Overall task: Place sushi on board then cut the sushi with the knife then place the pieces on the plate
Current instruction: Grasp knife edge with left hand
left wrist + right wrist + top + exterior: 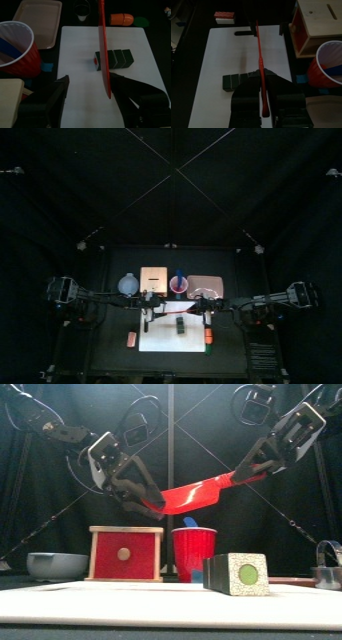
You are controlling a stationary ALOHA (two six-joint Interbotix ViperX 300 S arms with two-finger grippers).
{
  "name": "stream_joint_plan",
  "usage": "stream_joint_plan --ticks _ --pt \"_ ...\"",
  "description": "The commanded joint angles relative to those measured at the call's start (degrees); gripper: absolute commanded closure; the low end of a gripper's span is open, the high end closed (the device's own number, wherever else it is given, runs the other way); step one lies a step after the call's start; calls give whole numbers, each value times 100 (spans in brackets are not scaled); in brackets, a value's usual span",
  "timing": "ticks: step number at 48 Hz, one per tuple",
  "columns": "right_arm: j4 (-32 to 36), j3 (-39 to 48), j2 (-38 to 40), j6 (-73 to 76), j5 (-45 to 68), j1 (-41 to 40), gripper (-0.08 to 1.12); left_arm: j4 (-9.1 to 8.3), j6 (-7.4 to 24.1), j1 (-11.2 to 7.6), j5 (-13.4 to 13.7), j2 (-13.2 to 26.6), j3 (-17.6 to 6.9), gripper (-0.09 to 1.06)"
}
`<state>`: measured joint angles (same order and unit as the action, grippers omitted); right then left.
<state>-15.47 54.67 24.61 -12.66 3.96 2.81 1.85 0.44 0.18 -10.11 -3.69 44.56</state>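
Holding knife [201,488] aloft over sushi [238,574], uncut on board [120,599]. Right gripper [250,477] clamps one end; left gripper [147,502] jaws spread around the other. Cutting step; next, lower blade between blocks.

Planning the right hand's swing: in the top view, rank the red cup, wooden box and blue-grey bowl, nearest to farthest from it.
From the right hand:
1. Red cup, middle of the back row, nearest.
2. Wooden box, just left of the cup.
3. Blue-grey bowl, left end of the row, farthest.
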Motion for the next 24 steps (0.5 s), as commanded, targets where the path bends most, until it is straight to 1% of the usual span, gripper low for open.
stream_joint_plan --ticks 1,11,19,24 --pt "-18 -62 53 -9 44 9 78 -18 0 18 -26 -35 -132 15" --pt "-26 -44 53 0 44 9 78 -18 9 18 -9 -26 -149 40" --pt "-325 88 18 -9 44 123 78 -9 0 -44 9 79 -193 58" --pt "-571 158 -44 0 0 246 78 -9 0 -105 18 220 -281 63"
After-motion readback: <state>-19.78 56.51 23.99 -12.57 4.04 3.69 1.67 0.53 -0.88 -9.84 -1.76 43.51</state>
